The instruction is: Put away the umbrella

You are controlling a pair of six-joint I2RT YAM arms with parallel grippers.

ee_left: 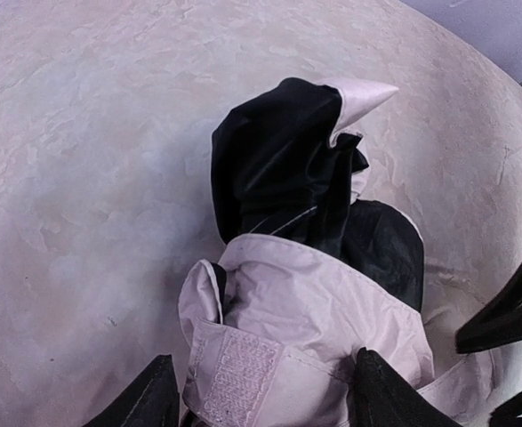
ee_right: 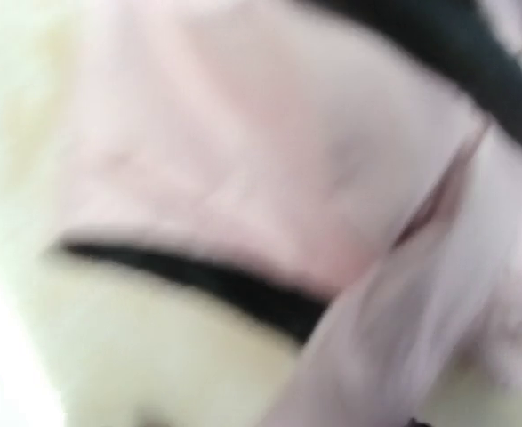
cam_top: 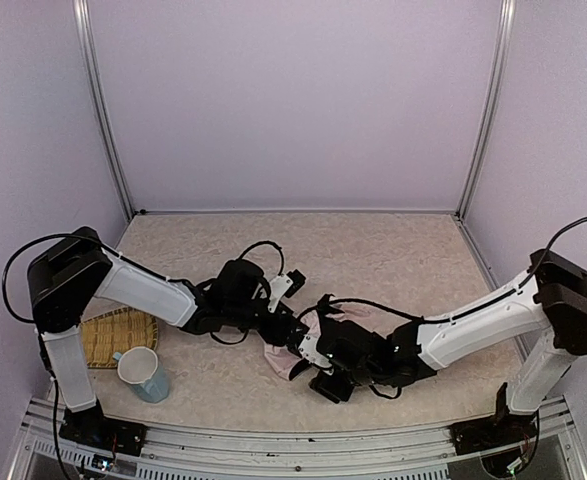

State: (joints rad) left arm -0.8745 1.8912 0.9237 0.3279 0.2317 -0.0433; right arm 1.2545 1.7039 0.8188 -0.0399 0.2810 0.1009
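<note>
While both arms crowd the centre of the table [cam_top: 393, 250], the umbrella [ee_left: 296, 294] lies collapsed there, pink fabric over black lining. The left gripper [ee_left: 262, 358] straddles the strap end with its fingers [ee_left: 149, 400] apart; cannot tell if it grips. The right gripper [cam_top: 301, 358] is just beside the bundle. Its wrist view is blurred, so its state is undetermined. Far left is a woven basket [cam_top: 113, 335], with a pale blue mug [cam_top: 143, 372] upright at its near edge, well apart from the umbrella.

PLACE: robot lab test cell | EVIDENCE: plain lilac walls [cam_top: 293, 100]; aluminium frame posts [cam_top: 103, 110]; marbled beige worktop [cam_top: 393, 250]; left arm [cam_top: 143, 290] and right arm [cam_top: 473, 325] bolted at near edge
</note>
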